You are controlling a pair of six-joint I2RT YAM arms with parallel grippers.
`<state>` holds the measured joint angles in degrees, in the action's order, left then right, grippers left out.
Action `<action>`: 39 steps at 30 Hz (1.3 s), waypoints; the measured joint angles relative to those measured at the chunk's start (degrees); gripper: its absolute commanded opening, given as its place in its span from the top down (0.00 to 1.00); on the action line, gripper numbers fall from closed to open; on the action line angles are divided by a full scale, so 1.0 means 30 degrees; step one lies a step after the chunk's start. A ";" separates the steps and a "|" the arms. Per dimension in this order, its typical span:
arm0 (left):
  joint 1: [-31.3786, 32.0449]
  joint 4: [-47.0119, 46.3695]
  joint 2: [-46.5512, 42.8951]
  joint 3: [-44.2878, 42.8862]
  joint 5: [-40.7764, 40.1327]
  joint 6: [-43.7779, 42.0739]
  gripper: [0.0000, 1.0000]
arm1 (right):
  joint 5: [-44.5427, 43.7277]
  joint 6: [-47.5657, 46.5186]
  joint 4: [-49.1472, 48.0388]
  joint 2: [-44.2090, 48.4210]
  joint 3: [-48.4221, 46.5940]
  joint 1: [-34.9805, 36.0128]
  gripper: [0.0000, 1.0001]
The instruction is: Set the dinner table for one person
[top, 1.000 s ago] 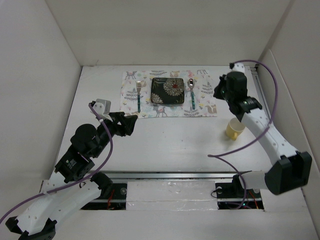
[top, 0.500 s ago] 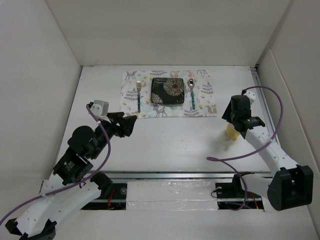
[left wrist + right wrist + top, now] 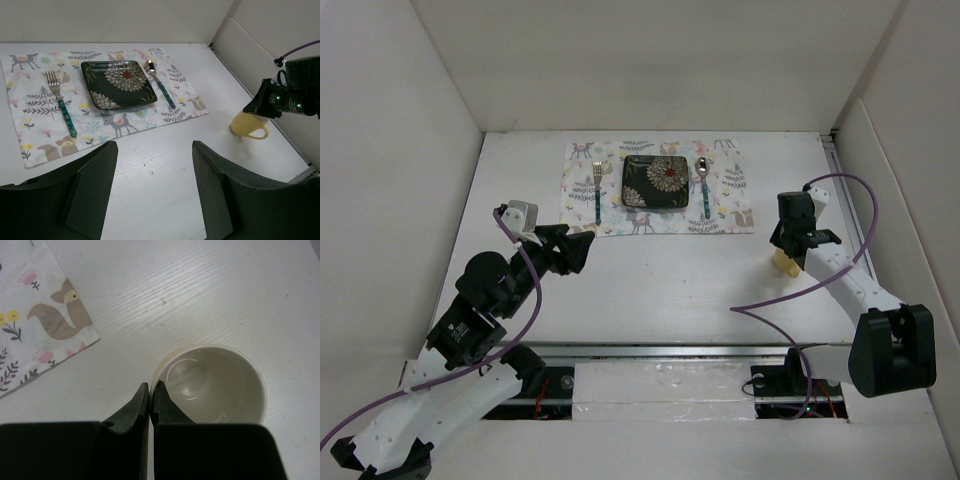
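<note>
White desk (image 3: 670, 270) fills the top view, arms bolted at its near edge. Animal-print placemat (image 3: 732, 205) lies at the far middle. On it sit a dark floral square plate (image 3: 655, 183), a fork (image 3: 597, 190) just to its left and a spoon (image 3: 703, 185) just to its right, both with green handles. Yellow cup (image 3: 783, 264) stands upright on the bare desk, right of the placemat and apart from it, empty inside, handle toward the near side. Right tool (image 3: 151, 387) is over the cup, jaws narrow and almost touching, tips at the cup's rim on the placemat side; can't tell if the wall is pinched between them. Left tool (image 3: 154, 145) is wide, nothing in it, above bare desk near the placemat's near-left corner, pointing at the setting.
</note>
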<state>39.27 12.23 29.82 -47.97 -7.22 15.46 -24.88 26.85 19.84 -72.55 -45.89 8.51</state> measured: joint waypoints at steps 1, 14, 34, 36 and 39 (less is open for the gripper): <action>0.0000 0.0000 0.0000 0.0000 0.0007 0.0000 0.42 | -0.0168 -0.0015 0.0022 0.0000 -0.0109 -0.0095 1.00; 0.0000 0.0007 0.0189 0.0000 -0.0087 -0.0007 0.42 | -0.0226 -0.2543 0.0423 -0.6863 -1.1956 0.0430 1.00; 0.0000 0.0000 0.0845 0.0087 -0.0204 -0.0066 0.42 | 0.3381 -0.6382 0.4175 -2.3584 -3.1882 0.0947 1.00; 0.0000 0.0000 0.0911 0.0087 -0.0204 -0.0073 0.42 | 0.3752 -0.6382 0.4167 -2.3700 -3.2232 0.0947 1.00; 0.0000 -0.0007 0.1013 0.0087 -0.0211 -0.0073 0.42 | 0.4204 -0.6360 0.4044 -2.3882 -3.2720 0.0947 1.00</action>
<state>39.27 12.21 32.86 -47.70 -7.86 15.25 -12.27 7.77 31.97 -144.20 -144.05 11.35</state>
